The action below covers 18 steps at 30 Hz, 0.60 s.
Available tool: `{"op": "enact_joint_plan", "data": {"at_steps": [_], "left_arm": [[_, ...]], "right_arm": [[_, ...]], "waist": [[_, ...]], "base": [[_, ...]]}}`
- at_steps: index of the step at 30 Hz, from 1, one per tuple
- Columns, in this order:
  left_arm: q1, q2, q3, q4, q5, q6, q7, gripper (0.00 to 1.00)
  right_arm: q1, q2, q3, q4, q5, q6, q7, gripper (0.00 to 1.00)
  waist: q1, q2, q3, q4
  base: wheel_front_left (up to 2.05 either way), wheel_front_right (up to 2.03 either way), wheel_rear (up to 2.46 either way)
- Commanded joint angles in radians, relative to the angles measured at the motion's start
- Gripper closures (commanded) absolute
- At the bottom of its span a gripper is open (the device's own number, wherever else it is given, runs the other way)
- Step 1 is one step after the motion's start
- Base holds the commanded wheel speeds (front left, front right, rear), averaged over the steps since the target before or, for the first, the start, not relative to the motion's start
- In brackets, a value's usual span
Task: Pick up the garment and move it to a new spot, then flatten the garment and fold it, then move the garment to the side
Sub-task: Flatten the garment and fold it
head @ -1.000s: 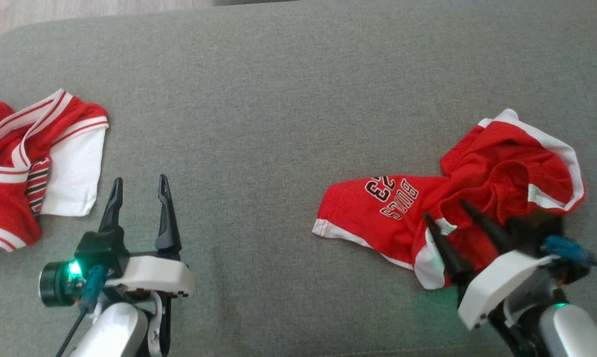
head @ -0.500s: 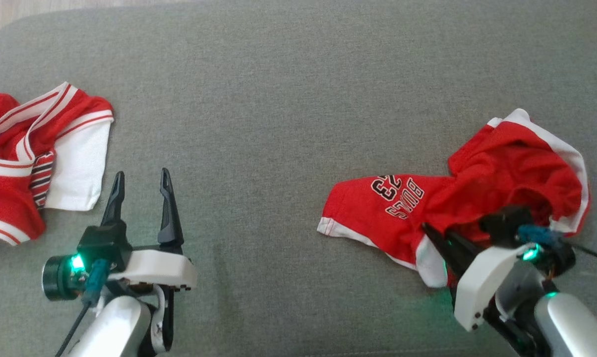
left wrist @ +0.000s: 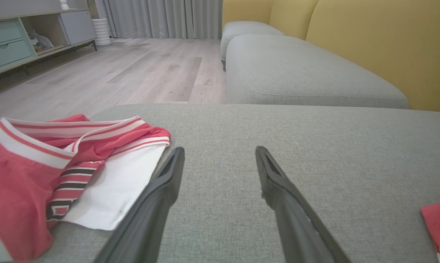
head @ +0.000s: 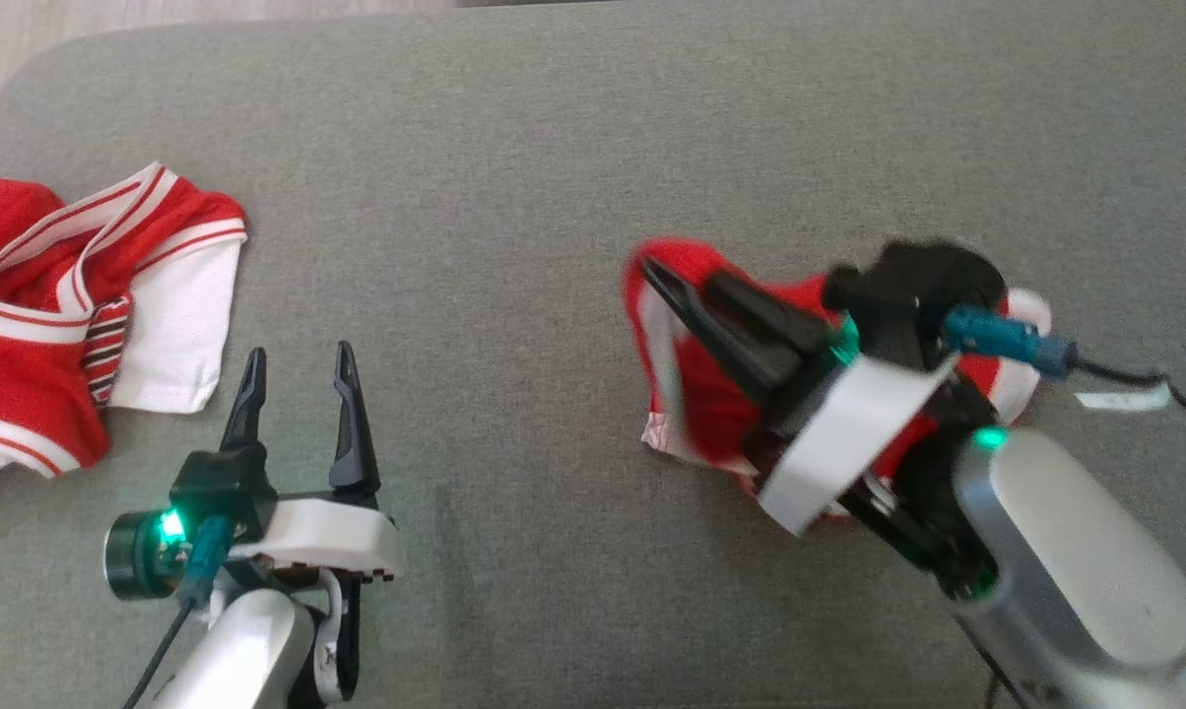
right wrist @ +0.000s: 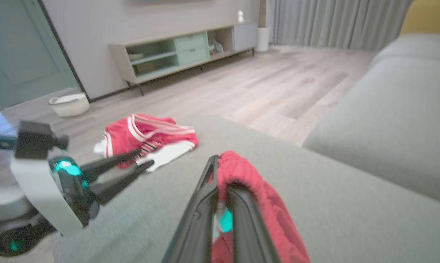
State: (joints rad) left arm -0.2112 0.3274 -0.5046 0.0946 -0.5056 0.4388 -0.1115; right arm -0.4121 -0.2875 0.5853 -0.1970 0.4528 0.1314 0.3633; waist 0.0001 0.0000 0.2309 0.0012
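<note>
The garment (head: 696,399) is a red piece with white trim, bunched and hanging from my right gripper (head: 649,268), which is shut on a fold of it at the right of the head view. In the right wrist view the red cloth (right wrist: 243,173) drapes over the closed fingertips of the right gripper (right wrist: 217,162), above the grey cushion. My left gripper (head: 299,353) stands open at the lower left with nothing between its fingers; the left wrist view shows the left gripper (left wrist: 219,149) over bare cushion. The garment's printed lettering is hidden.
A second red and white striped garment (head: 61,295) lies crumpled at the cushion's left edge, just left of my left gripper. The grey cushion (head: 514,197) is broad. Wooden floor (left wrist: 132,69), a yellow-backed sofa (left wrist: 370,44) and a low cabinet (right wrist: 176,54) lie beyond.
My right gripper has shut on the red garment, lifted it off the cushion and swung up and left, bunching the cloth. The left gripper has stayed open and still; the camera shifted slightly.
</note>
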Motion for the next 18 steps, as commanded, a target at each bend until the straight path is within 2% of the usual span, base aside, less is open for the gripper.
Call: {"op": "enact_joint_plan", "data": {"at_steps": [1, 4, 7, 13, 18], "left_arm": [[-0.047, 0.011, 0.032, -0.02, -0.006, -0.002, -0.014, 0.0], [-0.046, 0.007, 0.029, -0.013, -0.01, -0.005, -0.018, 0.0], [-0.042, 0.005, 0.029, -0.01, -0.013, -0.006, -0.024, 0.0], [-0.032, 0.004, 0.031, -0.01, -0.019, -0.002, -0.031, 0.0], [-0.041, 0.004, 0.03, -0.008, -0.019, -0.002, -0.032, 0.0]], "right_arm": [[-0.074, 0.031, 0.023, -0.042, 0.009, -0.001, -0.028, 1.0], [-0.134, 0.056, 0.003, -0.04, 0.018, -0.001, -0.069, 1.0], [-0.127, 0.062, -0.065, -0.037, 0.026, -0.001, -0.099, 1.0], [0.024, 0.045, -0.221, 0.006, 0.045, -0.001, -0.082, 1.0], [0.203, 0.037, -0.381, 0.1, 0.067, -0.001, -0.057, 1.0]], "waist": [[-0.0001, 0.0, -0.004, 0.009], [-0.0001, 0.0, -0.009, 0.018], [-0.0001, 0.0, -0.012, 0.025], [-0.0001, 0.0, -0.006, 0.014], [-0.0001, 0.0, 0.009, -0.01]], "base": [[0.0, 0.0, 0.0], [0.0, 0.0, 0.0], [0.0, 0.0, 0.0], [0.0, 0.0, 0.0], [0.0, 0.0, 0.0]]}}
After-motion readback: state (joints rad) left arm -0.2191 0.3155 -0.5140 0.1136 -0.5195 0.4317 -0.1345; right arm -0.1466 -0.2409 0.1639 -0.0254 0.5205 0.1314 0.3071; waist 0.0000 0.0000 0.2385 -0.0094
